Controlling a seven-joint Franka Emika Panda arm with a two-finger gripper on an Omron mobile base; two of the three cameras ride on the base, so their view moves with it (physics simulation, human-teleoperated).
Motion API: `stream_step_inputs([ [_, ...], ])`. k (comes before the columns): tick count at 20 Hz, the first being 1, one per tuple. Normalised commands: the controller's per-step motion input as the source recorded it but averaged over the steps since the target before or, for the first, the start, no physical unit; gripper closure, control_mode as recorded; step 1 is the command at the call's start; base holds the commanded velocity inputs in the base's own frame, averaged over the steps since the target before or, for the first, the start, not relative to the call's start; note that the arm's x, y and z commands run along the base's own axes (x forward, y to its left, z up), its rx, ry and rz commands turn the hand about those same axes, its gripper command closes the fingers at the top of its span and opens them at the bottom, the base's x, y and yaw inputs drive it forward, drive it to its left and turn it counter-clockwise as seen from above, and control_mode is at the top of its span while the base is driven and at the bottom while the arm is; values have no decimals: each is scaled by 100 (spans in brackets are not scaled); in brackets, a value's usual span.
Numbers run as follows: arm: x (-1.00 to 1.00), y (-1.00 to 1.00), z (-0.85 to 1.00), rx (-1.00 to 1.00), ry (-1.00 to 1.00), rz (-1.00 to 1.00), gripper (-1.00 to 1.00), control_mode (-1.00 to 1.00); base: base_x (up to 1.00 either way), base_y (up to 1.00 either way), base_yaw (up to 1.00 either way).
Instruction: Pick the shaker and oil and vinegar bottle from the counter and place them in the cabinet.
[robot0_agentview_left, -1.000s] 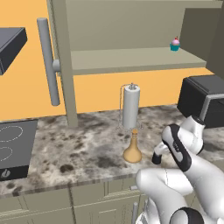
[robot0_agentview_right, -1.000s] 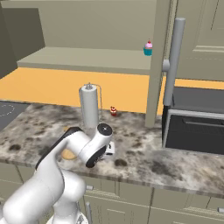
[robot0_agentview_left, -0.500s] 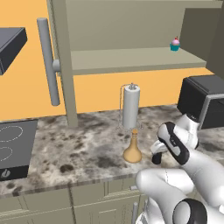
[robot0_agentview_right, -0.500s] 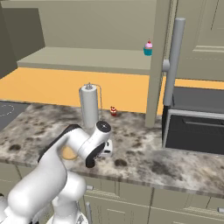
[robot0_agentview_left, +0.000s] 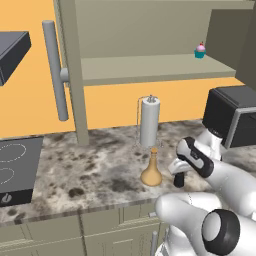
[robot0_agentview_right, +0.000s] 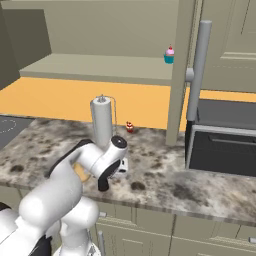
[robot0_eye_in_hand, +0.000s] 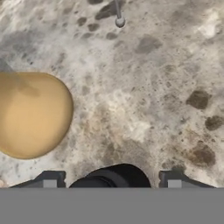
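Observation:
The small black shaker (robot0_agentview_left: 178, 180) stands on the speckled counter (robot0_agentview_left: 100, 170), just right of the tan oil and vinegar bottle (robot0_agentview_left: 151, 172). My gripper (robot0_agentview_left: 178, 173) reaches down over the shaker. In the hand view the shaker's dark top (robot0_eye_in_hand: 114, 176) sits between my fingertips (robot0_eye_in_hand: 50, 180), with a slim gap on each side, so the gripper (robot0_eye_in_hand: 112, 181) is open around it. The bottle's round base (robot0_eye_in_hand: 30, 114) lies to the left. The cabinet (robot0_agentview_left: 150, 67) hangs open above, its shelf bare but for a cupcake (robot0_agentview_left: 200, 50). From the right, my arm hides most of the bottle (robot0_agentview_right: 80, 172).
A paper-towel roll (robot0_agentview_left: 149, 122) on a wire stand rises just behind the bottle. A black microwave (robot0_agentview_left: 235, 117) stands at the right and the stovetop (robot0_agentview_left: 12, 167) at the left. The cabinet door's bar handle (robot0_agentview_left: 55, 70) hangs out left. A tiny red item (robot0_agentview_right: 130, 127) sits by the wall.
My hand has risen a little over the shaker, and the fingers have drawn in toward its sides. The bottle and shaker have not moved.

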Motion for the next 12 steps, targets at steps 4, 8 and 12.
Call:
stream_step_inputs([
  [4,-6,1,12,0,-7,-2,100,-100,0,0,0],
  [8,-21,5,77,1,-19,-1,100,-100,0,0,0],
  [12,-13,17,100,0,-22,-1,100,-100,0,0,0],
])
